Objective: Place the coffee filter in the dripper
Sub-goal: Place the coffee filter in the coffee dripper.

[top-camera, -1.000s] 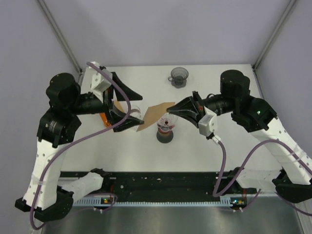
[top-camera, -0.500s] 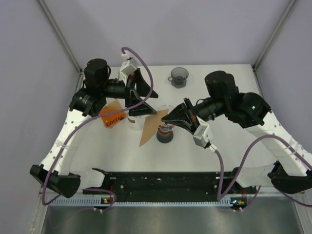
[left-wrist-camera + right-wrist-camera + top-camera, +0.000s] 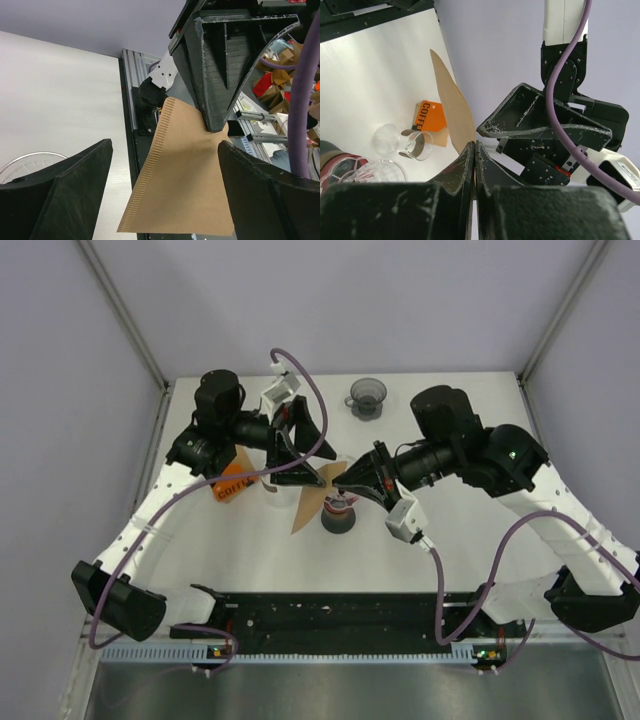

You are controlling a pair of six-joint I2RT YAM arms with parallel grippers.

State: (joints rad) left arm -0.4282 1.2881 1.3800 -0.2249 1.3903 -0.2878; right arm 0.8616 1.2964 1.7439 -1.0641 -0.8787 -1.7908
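Coffee filter [image 3: 451, 112] pinched in closed right hand [image 3: 474, 146]; left hand [image 3: 164, 146] open near it.

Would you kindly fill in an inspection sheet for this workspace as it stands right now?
Surface: white table, no spills seen.
Job's things: brown paper filter held in the air; clear dripper on a dark base, filter not yet in it.
Clutter: orange coffee bag, small clear glass, grey handled cup.
Tools: right tool shut on the filter; left tool open, straddling the filter.
Cables: purple cables loop off both arms, no snag seen.
Surroundings: lilac walls, metal frame posts.
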